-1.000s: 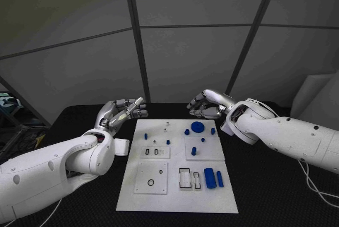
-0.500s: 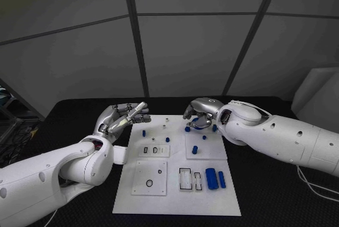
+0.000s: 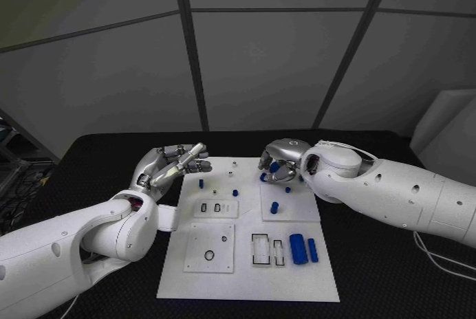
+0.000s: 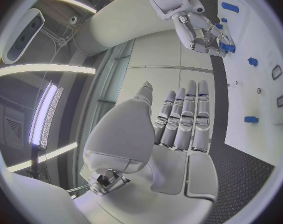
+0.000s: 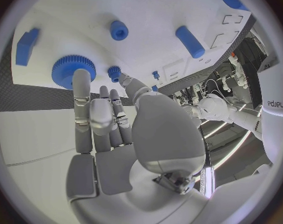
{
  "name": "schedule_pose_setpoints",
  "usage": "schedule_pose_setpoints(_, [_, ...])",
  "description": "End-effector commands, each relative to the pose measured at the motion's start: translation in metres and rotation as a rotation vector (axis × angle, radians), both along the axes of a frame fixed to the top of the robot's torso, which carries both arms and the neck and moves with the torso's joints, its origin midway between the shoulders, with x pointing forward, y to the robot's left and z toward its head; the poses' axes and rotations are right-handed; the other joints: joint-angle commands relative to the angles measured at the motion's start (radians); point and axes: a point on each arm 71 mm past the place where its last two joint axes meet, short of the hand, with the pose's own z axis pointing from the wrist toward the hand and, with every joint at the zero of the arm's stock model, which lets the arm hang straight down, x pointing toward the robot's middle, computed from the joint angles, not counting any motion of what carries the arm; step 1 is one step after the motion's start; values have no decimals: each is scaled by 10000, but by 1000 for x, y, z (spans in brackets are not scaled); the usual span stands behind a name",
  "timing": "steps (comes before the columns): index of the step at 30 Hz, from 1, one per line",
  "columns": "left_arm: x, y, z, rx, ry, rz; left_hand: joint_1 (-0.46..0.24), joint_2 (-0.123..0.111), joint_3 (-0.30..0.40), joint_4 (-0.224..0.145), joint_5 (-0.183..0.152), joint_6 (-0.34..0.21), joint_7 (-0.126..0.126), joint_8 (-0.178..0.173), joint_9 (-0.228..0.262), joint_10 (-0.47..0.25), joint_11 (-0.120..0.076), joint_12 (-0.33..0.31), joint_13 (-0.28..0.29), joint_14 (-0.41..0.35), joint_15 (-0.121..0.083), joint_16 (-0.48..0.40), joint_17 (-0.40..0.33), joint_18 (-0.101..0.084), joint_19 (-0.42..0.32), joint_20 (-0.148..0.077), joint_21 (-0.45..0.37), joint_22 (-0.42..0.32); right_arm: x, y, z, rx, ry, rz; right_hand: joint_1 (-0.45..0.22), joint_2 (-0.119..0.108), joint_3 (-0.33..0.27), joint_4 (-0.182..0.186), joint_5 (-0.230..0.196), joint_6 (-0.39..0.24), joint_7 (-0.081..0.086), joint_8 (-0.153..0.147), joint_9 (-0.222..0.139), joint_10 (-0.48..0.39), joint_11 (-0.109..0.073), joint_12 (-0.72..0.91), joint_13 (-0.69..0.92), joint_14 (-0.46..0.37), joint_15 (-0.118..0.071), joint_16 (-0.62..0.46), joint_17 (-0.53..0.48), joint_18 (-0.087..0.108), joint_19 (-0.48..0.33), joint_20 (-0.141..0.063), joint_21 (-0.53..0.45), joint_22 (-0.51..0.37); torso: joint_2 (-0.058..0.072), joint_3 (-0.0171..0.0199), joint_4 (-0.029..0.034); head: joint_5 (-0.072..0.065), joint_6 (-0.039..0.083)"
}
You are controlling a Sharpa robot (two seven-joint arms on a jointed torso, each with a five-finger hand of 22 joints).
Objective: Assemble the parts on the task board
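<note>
Your right hand (image 3: 280, 161) is hovering over the far right part of the task board (image 3: 248, 278), fingers curled downward around the blue gear (image 5: 71, 70) without clearly gripping it; in the right wrist view you are seeing one fingertip lying right at the gear's toothed rim, and whether it is actually touching cannot be told. Nothing is sitting in that palm, and the fingers are standing slightly apart.

Your left hand (image 3: 170, 163) is hanging above the black table (image 3: 397, 264) just off the board's far left corner, palm facing sideways and empty, with its fingers stretched out side by side toward the board, as the left wrist view (image 4: 178, 129) is showing.

You are looking at a white board lying in the middle of the table. Near its right edge, toward the near end, a thick blue cylinder (image 3: 296, 249) and a thinner blue pin (image 3: 312, 249) are lying side by side, beside two rectangular slots. A short blue peg (image 3: 274, 209) is standing upright on the right-hand square plate, between the gear and the cylinder. Small blue pegs (image 3: 235, 192) are standing toward the far left part of the board. A black ring (image 3: 210, 255) is lying on the near left plate.
</note>
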Motion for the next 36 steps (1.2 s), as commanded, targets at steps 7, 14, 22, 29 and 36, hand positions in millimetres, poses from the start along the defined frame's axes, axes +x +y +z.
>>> schedule_pose_setpoints(7, [0,1,1,19,-81,-139,109,-20,1,-73,-61,19,24,-68,-10,52,23,-42,-17,-33,63,-43,13,-248,28,9,-42,-11,1,3,-2,-471,205,29,89,-2,97,142,-23,25,-1,-7,19,144,-35,61,36,458,28,617,685,-168,254,6,675,817,86,26,-3,43,28])
schedule_pose_setpoints(14, [0,2,1,29,-59,-137,109,-10,-9,-84,-61,16,38,-94,-11,44,34,-75,-19,-45,72,-84,23,-248,32,15,-56,-23,1,5,-3,-533,325,102,194,144,446,221,-67,369,-8,89,67,663,-123,153,81,515,-43,1219,1399,-273,482,-41,1326,1623,128,44,-16,59,40])
schedule_pose_setpoints(22, [0,2,1,4,-38,-227,122,2,-15,-106,-53,11,47,-125,-12,32,44,-114,-20,-62,83,-133,35,-249,36,23,-71,-35,3,5,-5,-569,464,67,345,272,847,225,-190,630,-10,138,92,949,-173,127,77,508,-88,1474,1669,-316,539,-70,1658,1997,152,44,10,45,1])
schedule_pose_setpoints(29, [0,2,1,-18,-5,-318,180,45,8,-162,-36,9,54,-168,-12,22,54,-167,-20,-73,92,-200,56,-247,49,30,-90,-53,3,5,-2,-318,193,45,473,294,1169,155,-260,731,-5,124,91,1093,-186,84,72,486,-97,1582,1765,-324,495,-82,1806,2129,169,62,1,84,-46])
schedule_pose_setpoints(36, [1,2,0,-11,22,-333,205,65,23,-185,-31,11,56,-183,-11,22,55,-185,-19,-69,93,-222,67,-246,54,32,-97,-60,-5,9,10,524,-789,364,560,243,1390,60,-304,826,8,129,99,1171,-191,56,75,481,-102,1677,1866,-337,477,-85,1945,2271,179,69,-19,110,20])
